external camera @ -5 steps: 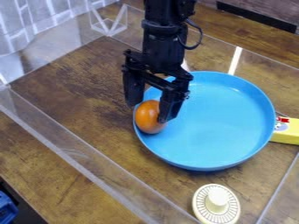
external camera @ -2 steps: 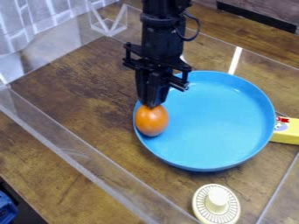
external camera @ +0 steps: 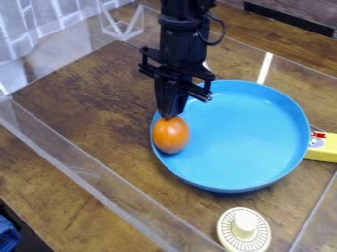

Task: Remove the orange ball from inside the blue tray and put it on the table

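**Inspector A:** We start with the table: dark wood grain under a glossy clear cover. On it sits the blue tray, flat, with nothing inside except the ball.

**Inspector B:** Agreed. We note the arm standing upright over the tray's left edge. A second ago its jaws straddled the ball wide apart; now the gripper has drawn fully together, fingers pointing straight down.

**Inspector A:** And the orange ball?

**Inspector B:** We find it inside the tray against the left rim, directly under the fingertips. The closed tips seem to sit at its top; we cannot confirm they hold it.

**Inspector A:** Then we judge the grasp doubtful. The ball may have slipped out.

**Inspector B:** Lesser items: a cream disc and a yellow block, both outside the tray.
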`<action>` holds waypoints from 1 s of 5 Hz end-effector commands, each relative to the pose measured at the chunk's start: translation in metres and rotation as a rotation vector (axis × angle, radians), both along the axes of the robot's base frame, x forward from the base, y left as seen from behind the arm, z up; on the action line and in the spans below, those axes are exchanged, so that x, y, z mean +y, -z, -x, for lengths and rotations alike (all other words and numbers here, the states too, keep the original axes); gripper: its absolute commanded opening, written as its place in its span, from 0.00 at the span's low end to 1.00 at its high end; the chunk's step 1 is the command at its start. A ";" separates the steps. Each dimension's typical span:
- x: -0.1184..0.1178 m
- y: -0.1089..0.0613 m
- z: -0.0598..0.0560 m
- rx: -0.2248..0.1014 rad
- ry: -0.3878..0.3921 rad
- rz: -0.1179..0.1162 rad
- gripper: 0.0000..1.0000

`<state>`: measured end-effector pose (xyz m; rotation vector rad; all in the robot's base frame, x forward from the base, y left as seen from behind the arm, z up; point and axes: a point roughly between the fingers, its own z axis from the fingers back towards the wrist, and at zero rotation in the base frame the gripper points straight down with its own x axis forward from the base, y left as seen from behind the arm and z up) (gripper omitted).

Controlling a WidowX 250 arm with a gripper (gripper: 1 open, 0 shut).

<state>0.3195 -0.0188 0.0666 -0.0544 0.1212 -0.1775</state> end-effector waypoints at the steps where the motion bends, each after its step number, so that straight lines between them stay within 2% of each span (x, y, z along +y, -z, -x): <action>1: 0.014 -0.017 -0.006 -0.052 -0.020 -0.011 0.00; 3: 0.026 -0.020 -0.005 -0.047 -0.024 -0.022 0.00; 4: 0.032 -0.018 -0.005 -0.042 -0.027 -0.028 1.00; 5: 0.037 -0.015 -0.005 -0.037 -0.029 -0.033 1.00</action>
